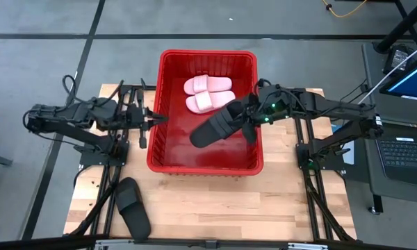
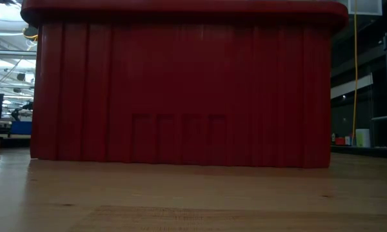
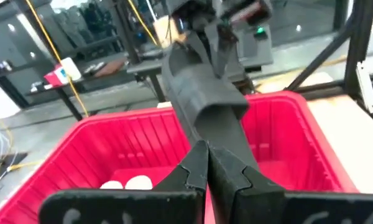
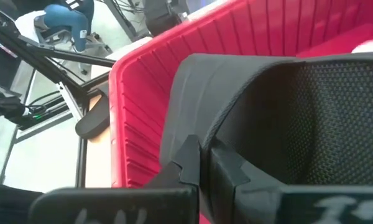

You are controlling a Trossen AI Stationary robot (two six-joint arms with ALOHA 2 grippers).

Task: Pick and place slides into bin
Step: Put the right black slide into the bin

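Note:
The red bin [image 1: 205, 167] stands mid-table; the low view shows only its near wall [image 2: 180, 96]. Two pale pink slides [image 1: 208, 94] lie side by side on the floor of the bin at its far end. My right gripper [image 1: 242, 117] is shut on a black slide [image 1: 212, 128] held over the bin's inside. A second black slide [image 1: 133, 207] lies flat on the table at the near left. My left gripper [image 1: 158, 118] is shut and empty at the bin's left rim, its fingers [image 3: 208, 171] pointing across the bin. My right gripper pinches the black slide by the edge of its wide strap [image 4: 193, 134] between its two fingers, at the end of the slide nearest the bin's right wall. The slide [image 3: 205, 99] is lifted clear and slants down toward the bin's left, its free end lowest.
The bin's right wall [image 1: 258, 132] is just under my right arm. Bare red floor [image 1: 208, 156] shows in the bin's near half. Metal frames and cables stand at both sides of the table. A laptop [image 1: 403, 149] sits off the table's right.

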